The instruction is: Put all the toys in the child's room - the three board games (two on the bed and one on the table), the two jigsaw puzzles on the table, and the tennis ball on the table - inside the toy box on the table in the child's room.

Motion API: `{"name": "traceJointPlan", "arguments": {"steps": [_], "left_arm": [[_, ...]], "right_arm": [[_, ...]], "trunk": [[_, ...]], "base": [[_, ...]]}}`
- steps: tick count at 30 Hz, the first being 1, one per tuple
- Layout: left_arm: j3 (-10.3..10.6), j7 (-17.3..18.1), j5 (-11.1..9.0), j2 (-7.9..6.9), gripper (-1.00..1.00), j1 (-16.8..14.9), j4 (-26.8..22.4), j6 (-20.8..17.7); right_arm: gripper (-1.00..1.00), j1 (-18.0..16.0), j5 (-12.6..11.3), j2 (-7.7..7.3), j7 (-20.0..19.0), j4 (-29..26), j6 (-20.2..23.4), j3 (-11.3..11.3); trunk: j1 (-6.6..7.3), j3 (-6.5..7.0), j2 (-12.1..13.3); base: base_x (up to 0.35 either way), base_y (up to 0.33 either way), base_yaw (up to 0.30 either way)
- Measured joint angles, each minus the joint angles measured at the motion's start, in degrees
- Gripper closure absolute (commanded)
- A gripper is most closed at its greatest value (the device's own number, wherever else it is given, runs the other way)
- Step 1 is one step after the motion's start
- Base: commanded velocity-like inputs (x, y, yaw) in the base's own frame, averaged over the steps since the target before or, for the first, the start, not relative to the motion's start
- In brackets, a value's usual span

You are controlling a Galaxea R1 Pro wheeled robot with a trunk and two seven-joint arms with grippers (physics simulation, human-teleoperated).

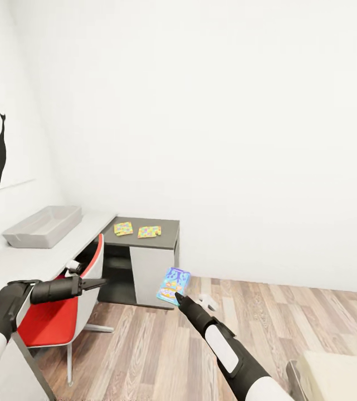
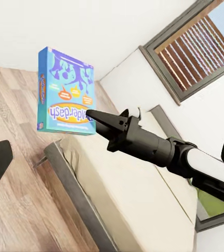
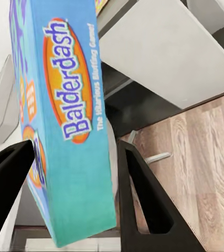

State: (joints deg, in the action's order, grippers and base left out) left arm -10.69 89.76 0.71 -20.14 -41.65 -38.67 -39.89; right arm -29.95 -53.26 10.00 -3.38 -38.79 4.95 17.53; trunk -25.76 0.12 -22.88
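A blue Balderdash board game is held upright above the wood-plank floor, clamped between the two fingers of the right tool. The left tool is seen at about 9 o'clock over a red chair; whether its fingers are apart cannot be told. Two jigsaw puzzles lie flat on the dark worktop at 11 o'clock. The grey toy box rests on the white worktop, further left. The bed is seen beneath the right arm.
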Motion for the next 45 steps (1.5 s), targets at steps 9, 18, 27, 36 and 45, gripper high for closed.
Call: {"name": "traceJointPlan", "arguments": {"steps": [9,18,27,36,45], "left_arm": [[0.1,0.0,0.0,0.01,-1.0,0.0,0.0,0.1],[0.0,0.0,0.0,0.01,-1.0,0.0,0.0,0.0],[0.1,0.0,0.0,0.02,-1.0,0.0,0.0,0.0],[0.1,0.0,0.1,0.02,-1.0,0.0,0.0,0.0],[0.0,0.0,0.1,0.02,-1.0,0.0,0.0,0.0]], "right_arm": [[1.0,0.0,0.0,0.0,0.0,0.0,0.0,0.0],[1.0,0.0,0.0,0.0,-0.1,-0.1,-0.1,0.0],[1.0,0.0,0.0,0.0,-0.1,0.0,0.0,0.0],[1.0,0.0,0.0,0.0,-0.1,-0.1,-0.1,0.0],[1.0,0.0,0.0,0.0,-0.1,-0.1,-0.1,0.0]], "trunk": [[0.0,0.0,0.0],[0.0,0.0,0.0],[0.0,0.0,0.0],[0.0,0.0,0.0],[0.0,0.12,0.0]], "base": [[0.0,-0.063,0.287],[0.0,-0.088,0.073],[0.0,-0.002,0.001],[0.0,0.0,0.001],[0.0,0.0,0.211]]}}
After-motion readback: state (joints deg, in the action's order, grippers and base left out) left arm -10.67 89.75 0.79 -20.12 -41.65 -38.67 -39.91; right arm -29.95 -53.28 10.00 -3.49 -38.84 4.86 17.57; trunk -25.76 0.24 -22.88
